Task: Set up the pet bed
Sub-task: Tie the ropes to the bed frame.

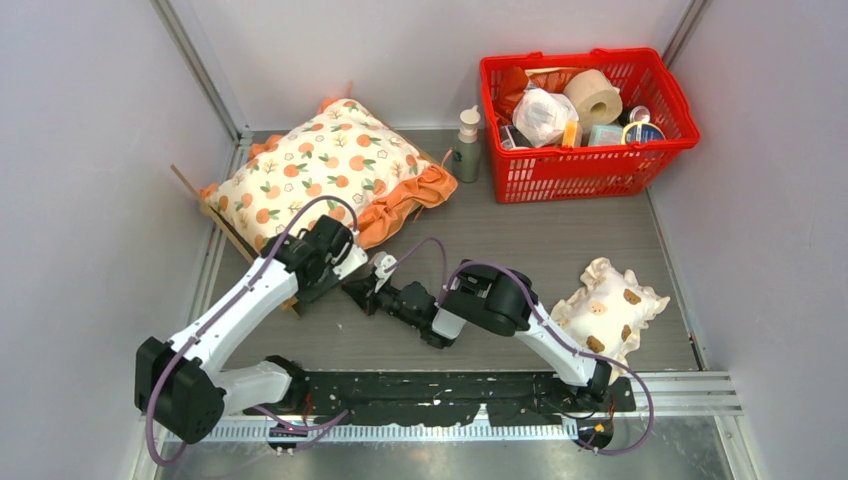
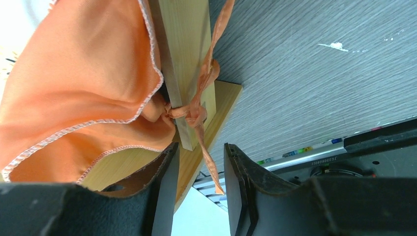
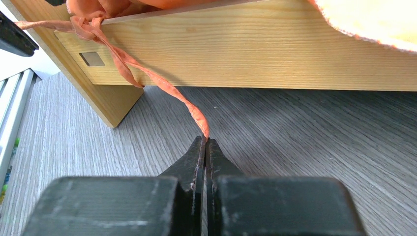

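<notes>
Grey wood-grain counter between pale walls; one pet bed at upper left under one orange cushion; one spotted pillow; one red basket. Two hands: right hand pinches the cushion's ribbon; left hand narrow, jaws apart.

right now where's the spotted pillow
Top view: the spotted pillow lies at the table's near right, beside the right arm, the red basket behind it.

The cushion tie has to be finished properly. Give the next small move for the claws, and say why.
Probably close the left claw on the ribbon tail hanging between its open fingers, just below the knot on the pet bed frame. The right claw is shut on the other tail, so gripping both would likely let the knot be pulled tight.
</notes>
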